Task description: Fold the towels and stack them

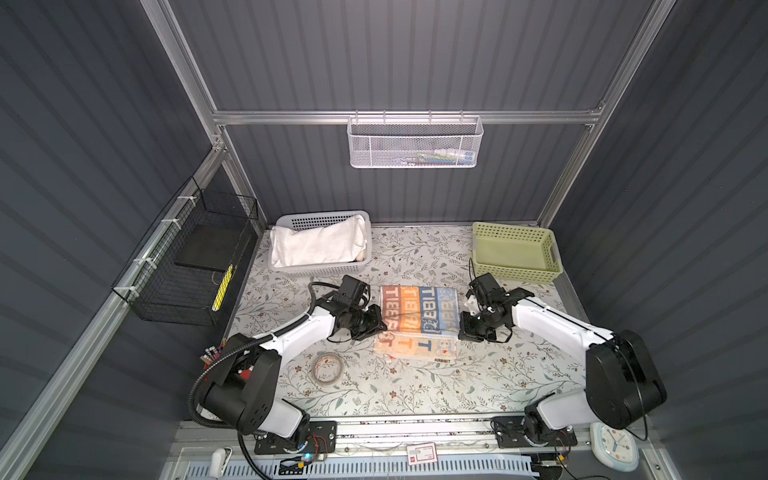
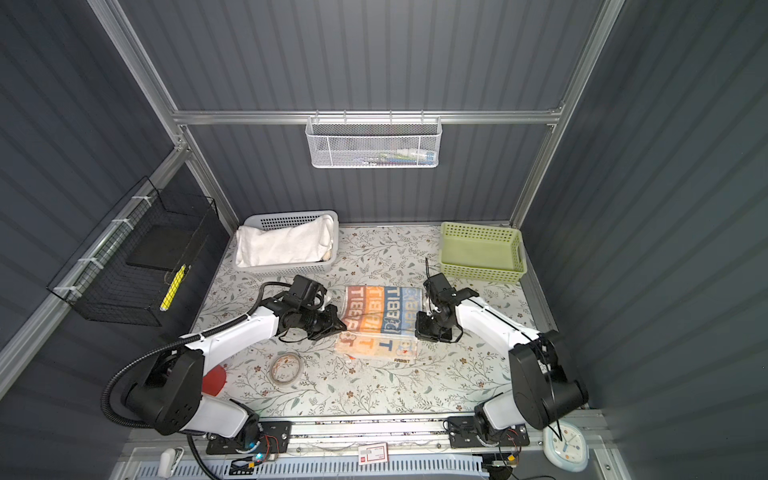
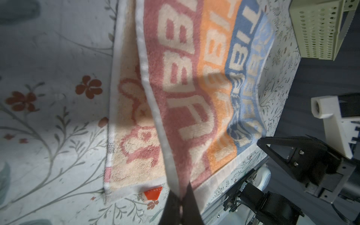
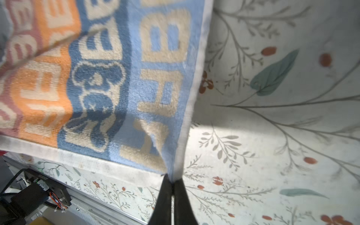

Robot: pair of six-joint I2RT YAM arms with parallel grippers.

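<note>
The lettered towel (image 1: 417, 320) (image 2: 380, 320), in orange, pink and blue blocks, lies mid-table with its far half doubled toward the front. My left gripper (image 1: 380, 326) (image 3: 181, 196) is shut on the white hem at the upper layer's left corner, lifted off the cream lower layer (image 3: 132, 116). At the right corner my right gripper (image 1: 460, 331) (image 4: 173, 181) is shut on the white hem of that same towel (image 4: 116, 78). A plain white towel (image 1: 318, 245) (image 2: 286, 245) sits bunched in the white basket (image 1: 316, 270) at the back left.
A green basket (image 1: 515, 272) (image 2: 482, 272) stands at the back right with nothing in it. A tape roll (image 1: 327, 368) lies left of the towel's front edge. A black wire basket (image 1: 187, 266) hangs on the left wall, a white mesh basket (image 1: 415, 143) on the back rail.
</note>
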